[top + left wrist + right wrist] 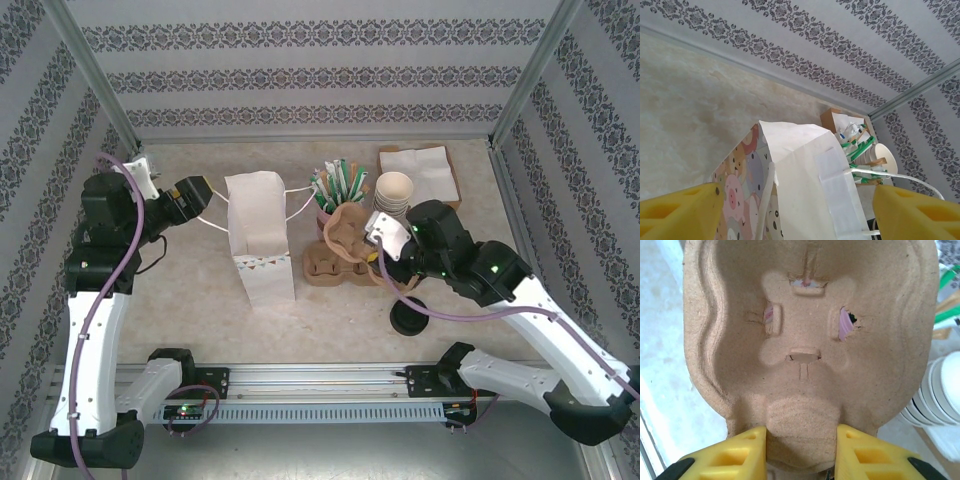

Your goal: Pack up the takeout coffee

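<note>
Hanging in the clamped right end effector (801, 434), the pulp carrier (805, 330) is best kept clear of the straws (340, 182) while the left end effector (797, 190) is held parted beside the bag (258, 235).

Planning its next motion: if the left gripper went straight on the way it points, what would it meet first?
Most likely the white paper bag: in the left wrist view it stands straight ahead between the open fingers of the left gripper. How far off is hard to judge.

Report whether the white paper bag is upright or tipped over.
Upright: the white paper bag stands on its base, its handles looping out to either side.
</note>
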Action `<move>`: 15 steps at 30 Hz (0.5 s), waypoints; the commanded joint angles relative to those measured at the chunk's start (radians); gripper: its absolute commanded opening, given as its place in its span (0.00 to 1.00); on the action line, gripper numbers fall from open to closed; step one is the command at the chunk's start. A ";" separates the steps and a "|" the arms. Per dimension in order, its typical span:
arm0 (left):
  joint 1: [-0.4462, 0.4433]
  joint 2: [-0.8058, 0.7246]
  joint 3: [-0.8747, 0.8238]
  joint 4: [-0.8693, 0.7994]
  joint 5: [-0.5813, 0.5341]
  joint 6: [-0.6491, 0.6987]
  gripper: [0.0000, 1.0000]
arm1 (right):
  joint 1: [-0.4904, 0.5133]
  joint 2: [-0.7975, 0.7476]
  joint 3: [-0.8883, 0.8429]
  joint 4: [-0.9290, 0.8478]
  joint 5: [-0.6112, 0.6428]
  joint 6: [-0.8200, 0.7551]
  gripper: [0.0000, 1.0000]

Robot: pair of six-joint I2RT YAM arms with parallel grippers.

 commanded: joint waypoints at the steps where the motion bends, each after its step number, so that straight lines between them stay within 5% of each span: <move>1: 0.006 -0.027 -0.035 0.069 0.051 -0.040 0.79 | 0.015 -0.028 0.034 -0.028 0.055 0.151 0.32; 15: 0.000 -0.116 -0.157 0.085 0.270 -0.115 0.74 | 0.014 -0.004 0.209 -0.067 0.195 0.512 0.30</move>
